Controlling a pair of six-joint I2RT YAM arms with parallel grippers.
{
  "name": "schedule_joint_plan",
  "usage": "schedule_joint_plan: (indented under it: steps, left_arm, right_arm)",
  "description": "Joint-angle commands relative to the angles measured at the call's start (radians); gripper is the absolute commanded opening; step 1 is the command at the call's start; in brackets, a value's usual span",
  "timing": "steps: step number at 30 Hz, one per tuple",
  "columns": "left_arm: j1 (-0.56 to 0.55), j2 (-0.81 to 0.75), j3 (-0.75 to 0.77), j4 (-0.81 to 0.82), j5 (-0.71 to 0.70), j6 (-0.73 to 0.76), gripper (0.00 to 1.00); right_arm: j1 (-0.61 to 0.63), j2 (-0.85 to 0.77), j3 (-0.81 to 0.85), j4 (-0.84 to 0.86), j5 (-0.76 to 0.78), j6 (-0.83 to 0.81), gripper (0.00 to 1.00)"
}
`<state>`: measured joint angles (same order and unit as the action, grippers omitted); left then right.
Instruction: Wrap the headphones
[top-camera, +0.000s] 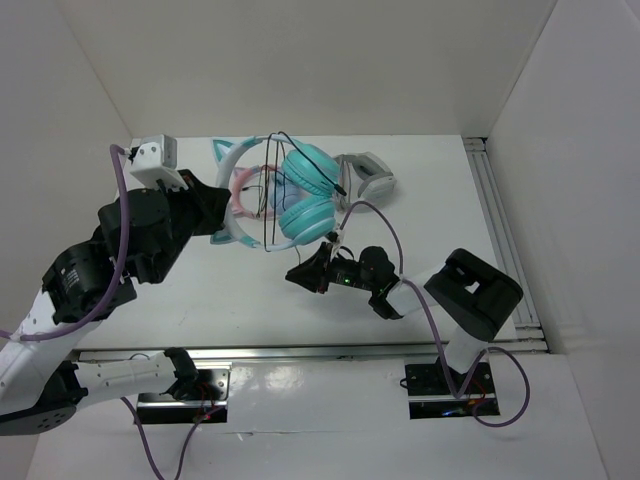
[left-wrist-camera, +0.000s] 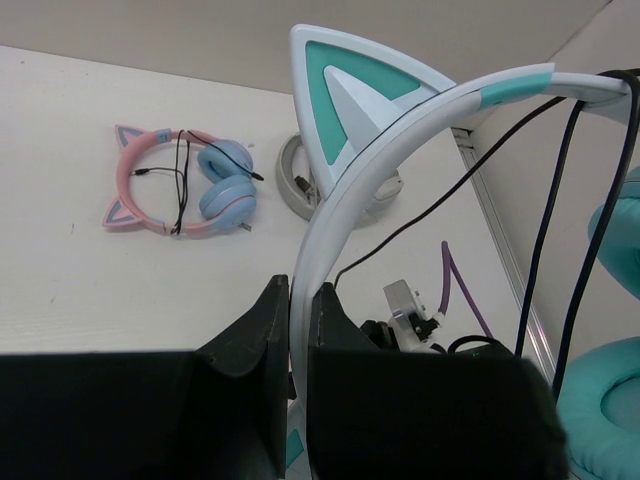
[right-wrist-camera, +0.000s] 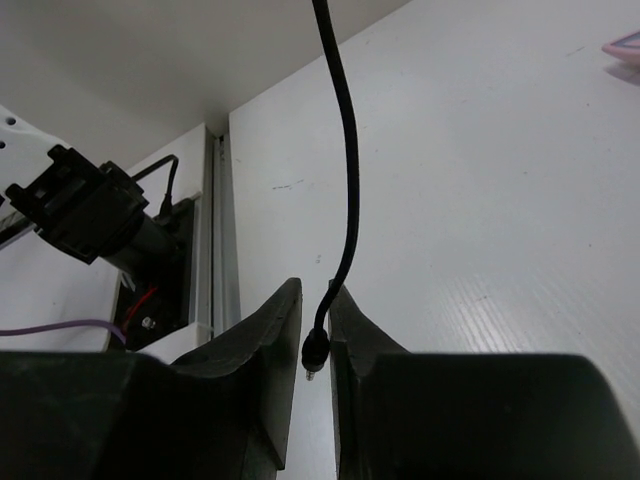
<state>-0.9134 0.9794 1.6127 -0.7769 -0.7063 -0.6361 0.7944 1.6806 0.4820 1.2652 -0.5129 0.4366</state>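
Observation:
The teal headphones (top-camera: 306, 195) are held above the table, their ear cups stacked and the thin black cable (top-camera: 265, 215) looped over them. My left gripper (top-camera: 218, 203) is shut on the pale headband (left-wrist-camera: 400, 130) below a cat ear (left-wrist-camera: 350, 80), with the band pinched between the jaws in the left wrist view (left-wrist-camera: 298, 300). My right gripper (top-camera: 303, 272) sits in front of the cups. In the right wrist view (right-wrist-camera: 315, 315) its jaws stand almost together on the cable's plug (right-wrist-camera: 314, 352), and the cable (right-wrist-camera: 350, 180) runs up from it.
Pink-and-blue cat-ear headphones (left-wrist-camera: 180, 190) lie on the table beneath the teal pair. Grey-and-white headphones (top-camera: 366, 176) lie to their right at the back. A metal rail (top-camera: 500, 220) runs along the right wall. White walls close in the left, back and right sides.

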Motion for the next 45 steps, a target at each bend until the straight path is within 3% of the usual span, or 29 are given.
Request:
schedule_joint_plan:
  steps: [1,3,7,9,16,18,20,27,31,35,40,45]
  left_arm:
    - [-0.004,-0.022,0.033,0.136,-0.025,-0.042,0.0]
    - [-0.004,-0.031,0.033,0.136,-0.035,-0.042,0.0]
    - [-0.004,-0.031,0.033,0.127,-0.035,-0.042,0.0]
    - [-0.004,-0.031,0.033,0.126,-0.053,-0.042,0.0]
    - [-0.004,-0.031,-0.025,0.116,-0.228,-0.076,0.0]
    - [0.019,-0.004,-0.034,0.116,-0.252,-0.096,0.0]
    - [0.063,0.03,-0.014,0.07,-0.252,-0.135,0.0]
    - [0.264,0.176,-0.032,0.096,-0.114,-0.113,0.0]
    - [0.353,0.225,-0.08,0.119,-0.082,-0.103,0.0]
    - [0.354,0.225,-0.161,0.169,-0.052,-0.103,0.0]
    - [0.272,0.225,-0.235,0.15,-0.113,-0.103,0.0]
    - [0.228,0.197,-0.307,0.122,-0.142,-0.062,0.0]
  right_arm:
    - [0.006,-0.021,-0.005,0.073,-0.006,-0.024,0.24]
    - [0.006,-0.03,-0.016,0.072,-0.006,-0.033,0.22]
    - [0.006,-0.039,-0.016,0.063,0.013,-0.042,0.03]
    - [0.006,-0.048,-0.016,0.063,0.013,-0.042,0.0]
    - [0.1,-0.13,-0.046,-0.093,0.186,-0.117,0.0]
    - [0.195,-0.191,-0.046,-0.197,0.33,-0.145,0.0]
    - [0.296,-0.234,-0.046,-0.294,0.478,-0.18,0.0]
    - [0.515,-0.387,0.022,-0.542,0.727,-0.239,0.0]
    - [0.577,-0.458,0.075,-0.662,0.723,-0.274,0.0]
    - [0.577,-0.467,0.142,-0.756,0.622,-0.314,0.0]
    - [0.577,-0.476,0.28,-0.921,0.544,-0.375,0.0]
    - [0.577,-0.476,0.446,-1.137,0.579,-0.479,0.0]
